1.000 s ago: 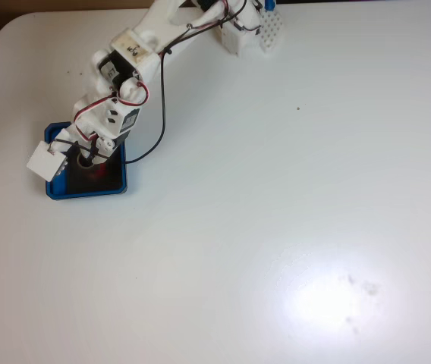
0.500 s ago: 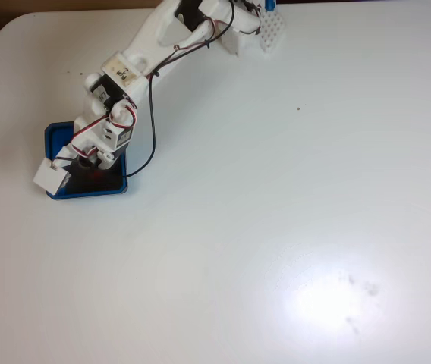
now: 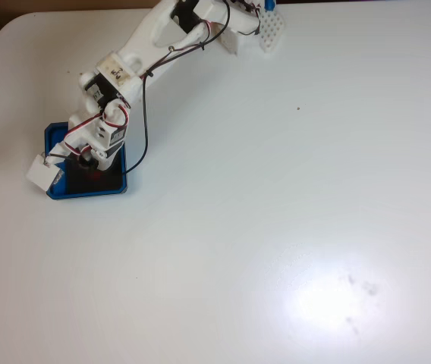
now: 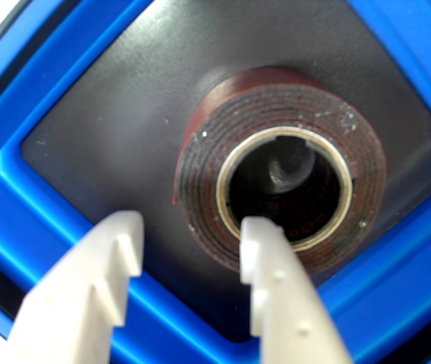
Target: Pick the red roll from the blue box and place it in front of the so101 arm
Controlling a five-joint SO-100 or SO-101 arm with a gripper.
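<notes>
my gripper (image 4: pixel 189 239) is partly open and holds nothing, one finger (image 4: pixel 265 250) over the roll's (image 4: pixel 200 163) wall by its hollow, the other outside, to pinch that wall. the roll lies flat on the box (image 4: pixel 41 171) floor, beneath my arm (image 3: pixel 113 72).

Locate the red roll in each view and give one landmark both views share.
Fixed view: the red roll is a faint red patch at far left, inside the blue box, under the arm's wrist.
Wrist view: the roll lies flat right of centre on the box's black floor, beyond the gripper.
Shared landmark: the blue box rim.
</notes>
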